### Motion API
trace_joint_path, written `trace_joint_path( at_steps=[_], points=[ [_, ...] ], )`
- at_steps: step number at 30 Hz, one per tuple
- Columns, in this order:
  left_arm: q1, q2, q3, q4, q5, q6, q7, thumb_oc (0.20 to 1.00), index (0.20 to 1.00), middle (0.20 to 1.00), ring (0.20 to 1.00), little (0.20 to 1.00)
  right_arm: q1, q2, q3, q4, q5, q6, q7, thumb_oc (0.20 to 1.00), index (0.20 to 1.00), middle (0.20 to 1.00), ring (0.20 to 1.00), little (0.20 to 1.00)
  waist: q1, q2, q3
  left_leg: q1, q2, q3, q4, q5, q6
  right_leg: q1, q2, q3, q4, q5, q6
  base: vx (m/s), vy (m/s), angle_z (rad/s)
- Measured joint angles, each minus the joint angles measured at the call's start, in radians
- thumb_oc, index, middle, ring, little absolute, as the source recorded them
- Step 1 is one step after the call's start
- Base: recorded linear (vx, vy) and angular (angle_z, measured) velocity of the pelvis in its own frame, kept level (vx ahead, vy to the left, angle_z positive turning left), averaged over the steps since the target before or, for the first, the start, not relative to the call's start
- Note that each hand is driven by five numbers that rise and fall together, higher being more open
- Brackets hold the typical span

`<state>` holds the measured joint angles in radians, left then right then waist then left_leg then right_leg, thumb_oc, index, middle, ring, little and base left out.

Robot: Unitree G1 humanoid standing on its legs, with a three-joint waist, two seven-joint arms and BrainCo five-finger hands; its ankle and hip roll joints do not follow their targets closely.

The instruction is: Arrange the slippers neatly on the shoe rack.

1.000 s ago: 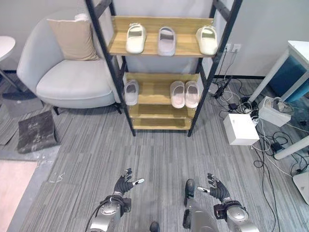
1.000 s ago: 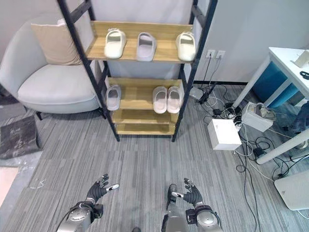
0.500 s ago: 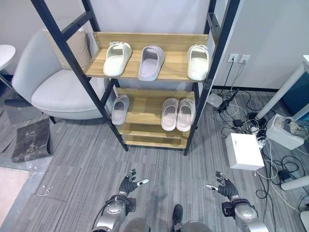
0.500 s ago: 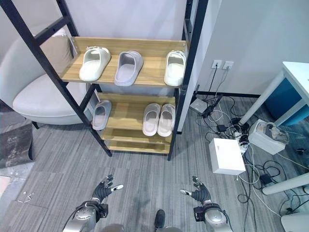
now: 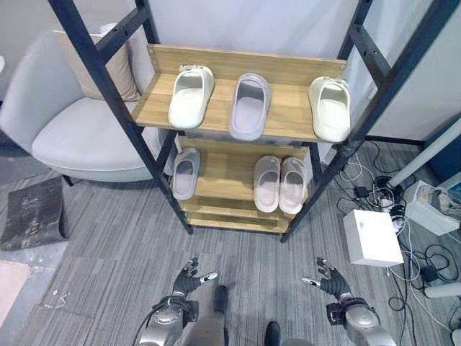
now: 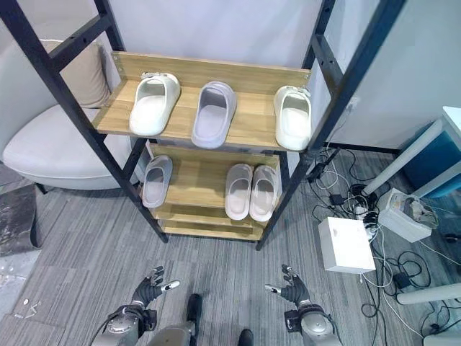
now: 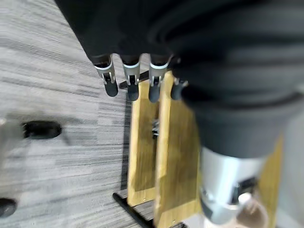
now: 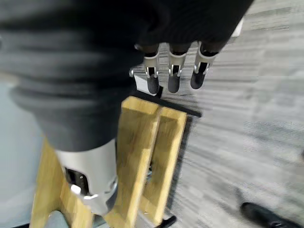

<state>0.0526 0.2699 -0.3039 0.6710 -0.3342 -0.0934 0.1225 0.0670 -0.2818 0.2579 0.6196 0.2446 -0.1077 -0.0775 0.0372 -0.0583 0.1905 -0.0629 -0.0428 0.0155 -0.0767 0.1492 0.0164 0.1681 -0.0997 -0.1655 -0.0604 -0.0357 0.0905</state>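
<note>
Slippers (image 5: 191,96) sit on the rack (image 5: 288,72): three on the top shelf, three below. Both hands, left (image 5: 189,277) and right (image 5: 328,279), hover low over the floor, fingers spread, holding nothing.

The shoe rack (image 5: 292,123) has wooden shelves in a black frame. On its top shelf lie a cream slipper (image 5: 191,96) near the left edge, a lilac slipper (image 5: 250,105) in the middle and a cream slipper (image 5: 330,108) at the right edge. On the lower shelf, a lone grey slipper (image 5: 186,173) lies at the left edge and a pale pair (image 5: 279,183) side by side toward the right.
</note>
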Motion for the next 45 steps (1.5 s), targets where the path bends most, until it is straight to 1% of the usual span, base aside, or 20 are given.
trace_joint_path(
  at_steps=[3,6,7,9,11,14,16,17,19,21,23,26,28,29,31,32,36,39,40,45],
  points=[
    [-0.019,0.003,-0.003,0.0,0.0,0.0,0.0,1.0,1.0,1.0,1.0,1.0,-0.013,0.018,0.004,0.001,-0.007,0.002,0.001,1.0,1.0,1.0,1.0,1.0,-0.001,0.012,-0.011,0.023,-0.022,0.001,-0.002,-0.03,0.036,-0.042,-0.03,0.001,0.135,-0.032,0.028,0.09,0.218,0.01],
    [-0.015,0.006,-0.009,0.002,0.0,0.0,-0.001,1.0,1.0,1.0,1.0,1.0,-0.023,0.018,0.005,0.001,-0.009,0.002,0.002,1.0,1.0,1.0,1.0,1.0,-0.007,0.036,-0.013,0.062,-0.014,0.0,-0.002,-0.049,0.062,-0.191,-0.059,0.009,0.492,-0.063,0.067,0.13,0.193,0.03],
    [-0.016,0.012,-0.01,0.001,0.0,0.0,-0.001,1.0,1.0,1.0,1.0,1.0,-0.017,0.018,0.004,0.0,-0.01,0.001,0.001,1.0,1.0,1.0,1.0,1.0,-0.009,0.029,-0.013,0.088,-0.03,-0.009,-0.002,-0.075,0.088,-0.247,-0.095,0.011,0.649,-0.05,0.085,0.16,0.125,0.21],
    [-0.012,0.021,-0.013,0.001,0.0,0.0,-0.001,1.0,1.0,1.0,1.0,1.0,0.001,0.019,0.004,0.002,-0.01,0.005,0.002,1.0,1.0,1.0,1.0,1.0,-0.008,0.016,-0.019,0.122,-0.047,-0.012,-0.002,-0.076,0.094,-0.294,-0.119,0.011,0.734,-0.093,0.09,0.22,0.038,0.18],
    [-0.013,0.025,-0.012,0.002,0.0,0.0,-0.001,1.0,1.0,1.0,1.0,1.0,0.005,0.02,0.0,0.001,-0.009,0.006,0.002,1.0,1.0,1.0,1.0,1.0,-0.021,0.027,-0.02,0.12,-0.045,-0.033,-0.002,-0.094,0.076,-0.306,-0.096,-0.006,0.603,-0.119,0.08,0.22,-0.041,0.21],
    [-0.025,0.034,-0.009,0.006,0.0,0.001,-0.002,1.0,1.0,1.0,1.0,1.0,0.008,0.021,0.0,0.003,-0.008,0.007,0.002,1.0,1.0,1.0,1.0,1.0,-0.031,0.015,-0.009,0.131,-0.044,-0.044,-0.002,-0.09,0.077,-0.317,-0.054,-0.024,0.316,-0.089,0.057,0.16,-0.069,0.16],
    [-0.025,0.031,-0.008,0.008,0.0,0.002,-0.002,1.0,1.0,1.0,1.0,1.0,0.017,0.021,0.001,0.002,-0.007,0.007,0.001,1.0,1.0,1.0,1.0,1.0,-0.035,0.01,-0.007,0.142,-0.044,-0.05,-0.002,-0.109,0.056,-0.317,-0.041,-0.028,0.195,-0.028,0.061,0.15,-0.06,0.08],
    [-0.026,0.032,-0.008,0.006,0.0,0.002,-0.002,1.0,1.0,1.0,1.0,1.0,0.02,0.023,0.001,0.002,-0.007,0.008,0.001,1.0,1.0,1.0,1.0,1.0,-0.035,0.002,-0.006,0.148,-0.048,-0.053,-0.002,-0.108,0.065,-0.31,-0.039,-0.03,0.13,0.02,0.058,0.17,-0.064,0.09],
    [-0.022,0.035,-0.008,0.007,0.001,0.002,-0.003,1.0,1.0,1.0,1.0,1.0,0.03,0.036,0.001,0.003,-0.007,0.008,0.001,1.0,1.0,1.0,1.0,1.0,-0.037,-0.028,-0.003,0.174,-0.052,-0.067,-0.003,-0.132,0.049,-0.299,-0.039,-0.028,0.046,0.116,0.05,0.19,-0.085,0.17],
    [-0.008,0.035,-0.008,0.006,0.001,0.002,-0.003,1.0,1.0,1.0,1.0,1.0,0.039,0.048,0.0,0.01,-0.007,0.008,0.001,1.0,1.0,1.0,1.0,1.0,-0.037,-0.047,-0.01,0.193,-0.05,-0.074,-0.003,-0.148,0.036,-0.273,-0.039,-0.03,0.026,0.173,0.021,0.21,-0.092,0.14],
    [0.016,0.022,-0.006,-0.001,0.001,0.002,-0.003,1.0,1.0,1.0,1.0,1.0,0.043,0.046,-0.002,0.023,-0.007,0.008,0.0,1.0,1.0,1.0,1.0,1.0,-0.037,-0.03,-0.024,0.218,-0.011,-0.09,-0.002,-0.181,0.005,-0.226,0.007,-0.032,-0.018,0.211,-0.017,0.17,-0.108,0.1],
    [0.017,0.011,-0.008,-0.001,0.001,0.002,-0.004,1.0,1.0,1.0,1.0,1.0,0.037,0.038,-0.001,0.021,-0.006,0.008,0.0,1.0,1.0,1.0,1.0,1.0,-0.033,-0.016,-0.025,0.215,0.023,-0.094,0.039,-0.21,-0.026,-0.207,0.044,-0.042,-0.028,0.215,-0.056,0.08,-0.101,0.09],
    [0.013,0.003,-0.007,-0.001,0.0,0.002,-0.004,1.0,1.0,1.0,1.0,1.0,0.023,0.03,0.0,0.02,-0.005,0.007,0.0,1.0,1.0,1.0,1.0,1.0,-0.027,-0.021,-0.025,0.165,0.024,-0.097,0.134,-0.22,-0.043,-0.204,0.047,-0.055,-0.028,0.203,-0.071,0.01,-0.066,0.2],
    [0.007,-0.004,-0.008,-0.001,0.0,0.002,-0.004,1.0,1.0,1.0,1.0,1.0,0.012,0.018,0.004,0.019,-0.005,0.007,0.0,1.0,1.0,1.0,1.0,1.0,-0.023,-0.022,-0.022,0.112,0.011,-0.104,0.247,-0.241,-0.075,-0.201,0.044,-0.058,-0.028,0.202,-0.085,0.01,-0.026,0.12],
    [-0.002,-0.012,-0.012,0.001,0.0,0.0,-0.003,1.0,1.0,1.0,1.0,1.0,-0.01,-0.011,0.006,0.001,0.002,0.001,0.0,1.0,1.0,1.0,1.0,1.0,-0.01,-0.024,-0.001,0.012,-0.001,-0.146,0.45,-0.285,-0.091,-0.186,0.039,-0.053,-0.029,0.182,-0.124,0.05,0.013,-0.02],
    [-0.007,-0.01,-0.013,0.001,0.0,0.001,-0.003,1.0,1.0,1.0,1.0,1.0,-0.015,-0.017,0.007,0.0,0.003,0.0,0.0,1.0,1.0,1.0,1.0,1.0,-0.008,-0.01,-0.004,0.01,0.017,-0.141,0.394,-0.293,-0.081,-0.183,0.041,-0.06,-0.029,0.173,-0.136,0.06,0.017,0.06],
    [-0.025,-0.014,-0.018,-0.003,0.001,0.001,-0.002,1.0,1.0,1.0,1.0,1.0,-0.008,-0.037,0.007,-0.012,-0.002,0.001,0.001,1.0,1.0,1.0,1.0,1.0,-0.018,0.003,0.002,0.016,0.047,-0.133,0.123,-0.221,-0.061,-0.209,0.05,-0.065,-0.029,0.173,-0.129,0.04,0.052,0.02],
    [-0.03,-0.013,-0.026,-0.001,0.002,0.002,-0.003,1.0,1.0,1.0,1.0,1.0,0.024,-0.045,0.01,-0.081,-0.029,0.001,0.008,1.0,1.0,1.0,1.0,1.0,-0.038,0.014,-0.002,0.044,0.054,-0.106,0.062,-0.173,-0.048,-0.206,0.06,-0.052,-0.028,0.176,-0.122,0.04,0.064,-0.21],
    [-0.023,-0.014,-0.028,-0.004,0.002,0.002,-0.003,1.0,1.0,1.0,1.0,1.0,0.064,-0.048,0.01,-0.101,-0.035,0.001,0.015,1.0,1.0,1.0,1.0,1.0,-0.05,0.011,-0.012,0.066,0.054,-0.103,0.005,-0.157,-0.037,-0.206,0.055,-0.05,-0.027,0.151,-0.076,0.01,0.09,-0.3],
    [0.004,-0.004,-0.027,-0.028,0.015,0.004,-0.001,1.0,1.0,1.0,1.0,1.0,0.216,-0.154,0.012,-0.432,-0.236,0.014,0.03,1.0,1.0,1.0,1.0,1.0,-0.065,0.008,-0.033,0.091,0.045,-0.06,-0.011,-0.115,-0.03,-0.209,0.047,-0.011,-0.028,0.15,-0.061,-0.03,0.085,-0.21]
  ],
)
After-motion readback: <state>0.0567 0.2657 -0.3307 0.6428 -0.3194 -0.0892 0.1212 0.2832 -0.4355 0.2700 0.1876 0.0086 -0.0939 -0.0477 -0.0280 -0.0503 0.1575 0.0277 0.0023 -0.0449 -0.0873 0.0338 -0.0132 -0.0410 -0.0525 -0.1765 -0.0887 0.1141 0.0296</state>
